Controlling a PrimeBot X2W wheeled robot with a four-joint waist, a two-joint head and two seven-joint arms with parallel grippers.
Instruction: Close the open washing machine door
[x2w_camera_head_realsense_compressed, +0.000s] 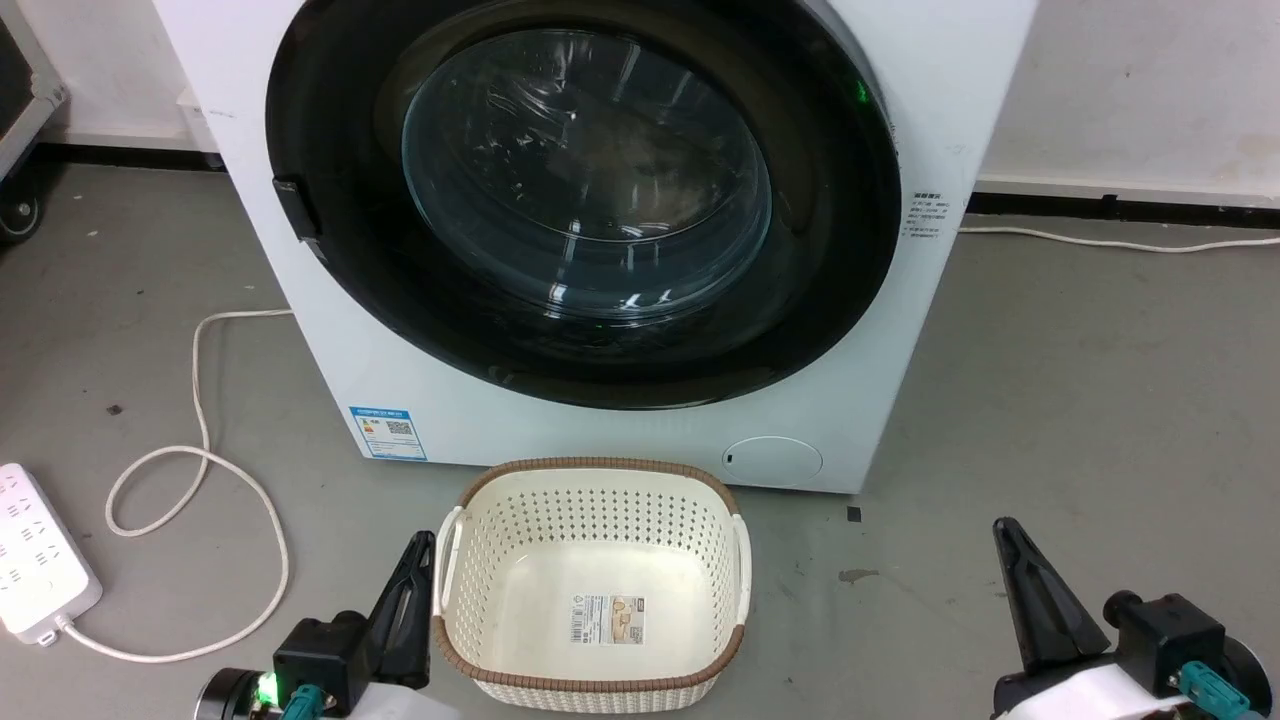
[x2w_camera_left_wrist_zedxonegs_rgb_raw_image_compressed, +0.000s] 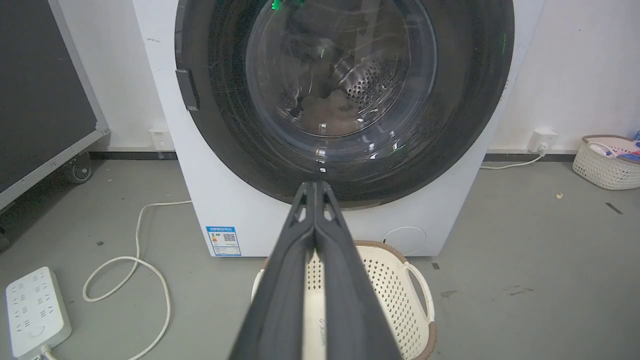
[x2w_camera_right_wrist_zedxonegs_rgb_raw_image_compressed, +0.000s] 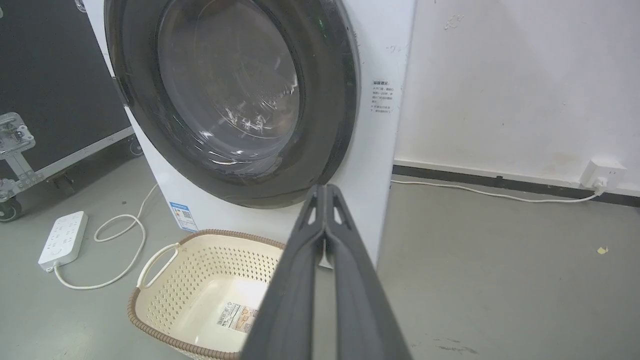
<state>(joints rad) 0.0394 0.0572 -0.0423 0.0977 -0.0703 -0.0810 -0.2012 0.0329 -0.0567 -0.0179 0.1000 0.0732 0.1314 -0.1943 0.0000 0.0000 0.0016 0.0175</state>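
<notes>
A grey floor is running up to the washing machine (x2w_camera_head_realsense_compressed: 400, 400) at the far side, where the washing machine door (x2w_camera_head_realsense_compressed: 585, 180) is sitting flush against its front (seemingly closed, so nothing is remaining). Near you, the left gripper (x2w_camera_head_realsense_compressed: 420, 550) and the right gripper (x2w_camera_head_realsense_compressed: 1005, 530) are hovering pinched together, empty.

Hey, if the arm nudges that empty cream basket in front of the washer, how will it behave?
Probably light: the basket is empty, with perforated walls. It would likely slide rather than tip, since it sits low and wide on the smooth grey floor. Its thin walls may flex a little.
</notes>
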